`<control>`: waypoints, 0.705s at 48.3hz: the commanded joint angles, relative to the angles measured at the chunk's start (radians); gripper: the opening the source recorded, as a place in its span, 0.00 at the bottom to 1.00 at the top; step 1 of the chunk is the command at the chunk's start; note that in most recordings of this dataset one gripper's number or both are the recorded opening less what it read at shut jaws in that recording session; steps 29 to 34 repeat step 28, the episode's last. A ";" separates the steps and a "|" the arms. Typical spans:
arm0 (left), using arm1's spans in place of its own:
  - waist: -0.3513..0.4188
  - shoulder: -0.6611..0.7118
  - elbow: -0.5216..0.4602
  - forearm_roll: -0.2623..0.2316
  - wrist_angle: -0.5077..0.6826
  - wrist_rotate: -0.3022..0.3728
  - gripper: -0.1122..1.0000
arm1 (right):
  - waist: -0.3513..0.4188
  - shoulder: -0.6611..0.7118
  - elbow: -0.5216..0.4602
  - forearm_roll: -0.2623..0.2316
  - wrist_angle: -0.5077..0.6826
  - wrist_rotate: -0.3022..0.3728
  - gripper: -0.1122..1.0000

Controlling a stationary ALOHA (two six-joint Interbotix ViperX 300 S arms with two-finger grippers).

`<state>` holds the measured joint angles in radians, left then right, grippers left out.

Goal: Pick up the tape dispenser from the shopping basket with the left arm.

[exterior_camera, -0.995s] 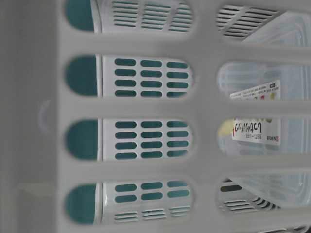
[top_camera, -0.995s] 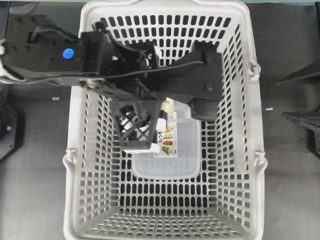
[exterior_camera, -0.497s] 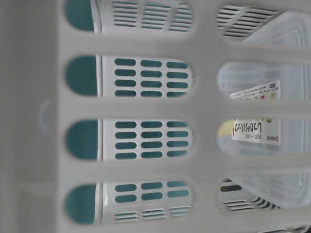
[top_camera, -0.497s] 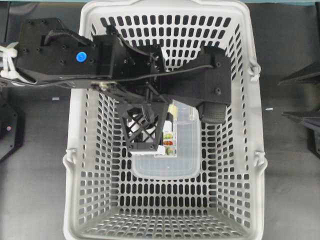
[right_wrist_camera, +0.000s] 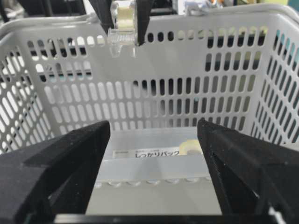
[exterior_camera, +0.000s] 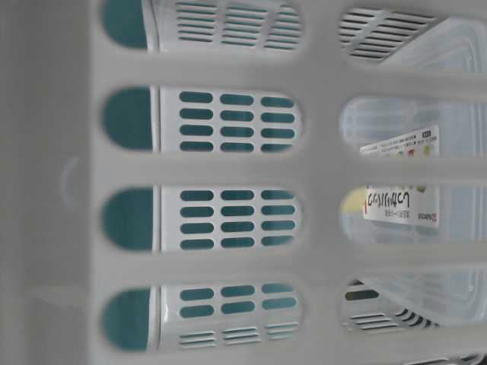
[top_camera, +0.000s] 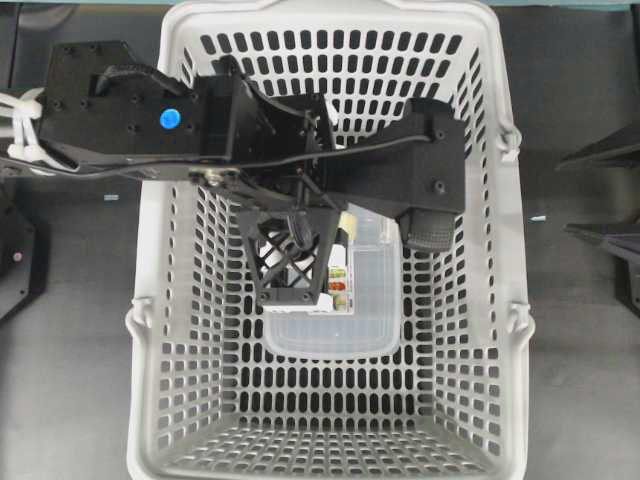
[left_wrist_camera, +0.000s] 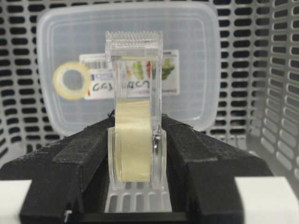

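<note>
My left gripper (left_wrist_camera: 136, 122) is shut on the tape dispenser (left_wrist_camera: 134, 140), a small clear holder with a cream-yellow tape roll, cutter end pointing away. In the overhead view the left arm reaches from the left over the light-grey shopping basket (top_camera: 330, 12), and a corner of the dispenser (top_camera: 349, 222) shows beside the lattice finger (top_camera: 290, 262). In the right wrist view the dispenser (right_wrist_camera: 122, 21) hangs at about rim height near the far wall. My right gripper (right_wrist_camera: 153, 126) is open and empty.
A clear rectangular food box with a printed label (top_camera: 350, 320) lies on the basket floor below the dispenser (left_wrist_camera: 201, 56). A loose cream tape ring (left_wrist_camera: 72, 80) shows by its label. Slotted walls (left_wrist_camera: 280, 93) close in on all sides.
The left arm has shifted to the right over the basket with the dispenser still held. The clear box has not moved.
</note>
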<state>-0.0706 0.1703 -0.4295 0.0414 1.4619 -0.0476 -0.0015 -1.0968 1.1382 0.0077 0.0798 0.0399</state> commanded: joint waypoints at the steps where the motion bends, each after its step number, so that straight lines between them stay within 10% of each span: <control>1: -0.003 -0.011 -0.015 0.003 0.000 -0.003 0.37 | 0.000 0.006 -0.008 0.003 -0.009 0.000 0.76; 34: -0.012 -0.005 -0.005 0.003 0.000 -0.003 0.37 | 0.000 0.005 -0.006 0.003 -0.009 0.000 0.76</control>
